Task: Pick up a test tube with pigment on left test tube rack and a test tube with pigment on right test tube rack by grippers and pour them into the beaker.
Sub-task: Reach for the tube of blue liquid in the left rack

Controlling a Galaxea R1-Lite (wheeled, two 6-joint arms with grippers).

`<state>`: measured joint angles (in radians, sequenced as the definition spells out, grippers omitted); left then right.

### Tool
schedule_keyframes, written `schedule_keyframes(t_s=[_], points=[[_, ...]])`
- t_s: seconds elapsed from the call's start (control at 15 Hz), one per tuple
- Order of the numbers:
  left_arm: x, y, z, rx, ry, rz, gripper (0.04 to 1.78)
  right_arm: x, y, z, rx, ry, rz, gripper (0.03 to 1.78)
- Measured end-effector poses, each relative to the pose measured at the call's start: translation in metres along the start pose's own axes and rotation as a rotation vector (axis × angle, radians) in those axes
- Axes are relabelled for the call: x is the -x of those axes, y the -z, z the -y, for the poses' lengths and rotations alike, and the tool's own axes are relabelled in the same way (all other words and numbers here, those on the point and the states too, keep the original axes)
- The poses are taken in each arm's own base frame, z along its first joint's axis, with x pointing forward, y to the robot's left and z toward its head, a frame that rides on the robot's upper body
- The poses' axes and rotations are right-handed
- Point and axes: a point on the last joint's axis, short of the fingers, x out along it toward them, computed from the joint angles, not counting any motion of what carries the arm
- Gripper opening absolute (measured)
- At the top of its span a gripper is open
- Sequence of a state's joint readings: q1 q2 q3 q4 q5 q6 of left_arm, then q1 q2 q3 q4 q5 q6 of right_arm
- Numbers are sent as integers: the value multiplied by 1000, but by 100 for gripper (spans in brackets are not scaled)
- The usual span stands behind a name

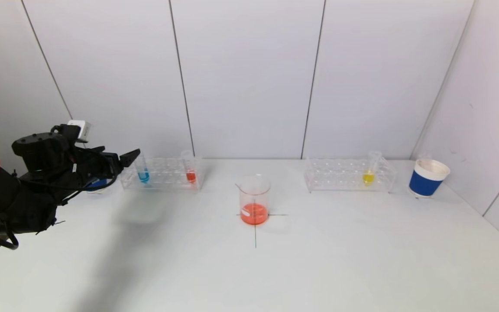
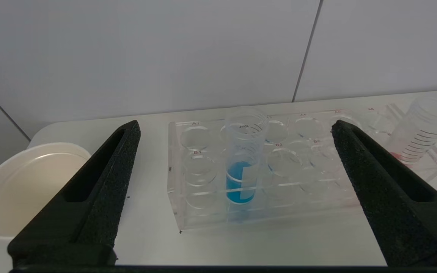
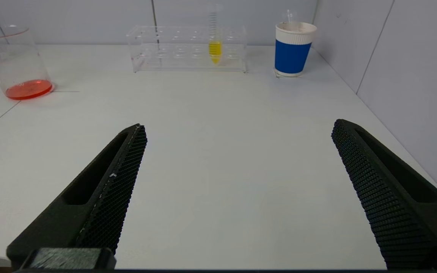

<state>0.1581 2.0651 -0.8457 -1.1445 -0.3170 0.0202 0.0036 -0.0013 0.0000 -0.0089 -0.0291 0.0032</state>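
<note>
- Two clear test tube racks: left rack (image 1: pixel 161 178), right rack (image 1: pixel 348 175).
- Three tubes with pigment: blue tube (image 1: pixel 142 170), red tube (image 1: pixel 190 170), yellow tube (image 1: pixel 370 170).
- One beaker (image 1: pixel 254 199).
- Two paper cups: blue cup (image 1: pixel 428 177), white-rimmed cup (image 2: pixel 25 187).

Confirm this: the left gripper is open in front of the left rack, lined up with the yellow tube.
Not quite. The left gripper is open in front of the left rack, but the tube it lines up with holds blue liquid, as the left wrist view shows.
</note>
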Motion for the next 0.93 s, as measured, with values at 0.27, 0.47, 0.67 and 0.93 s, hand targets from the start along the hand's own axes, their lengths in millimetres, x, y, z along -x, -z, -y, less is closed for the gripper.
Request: schedule_keyframes(t_s=[0.27,0.47,0.67,0.93], points=[[-6,11,-1,6,2,-16,176,0,0,0,0,0,0,177],[-10,17,-2,9,3,-28,176,0,0,0,0,0,0,177],[-15,22,-2,6,5,-20,176,0,0,0,0,0,0,177],[-18,27,-2,9,9,-28,176,0,0,0,0,0,0,177]])
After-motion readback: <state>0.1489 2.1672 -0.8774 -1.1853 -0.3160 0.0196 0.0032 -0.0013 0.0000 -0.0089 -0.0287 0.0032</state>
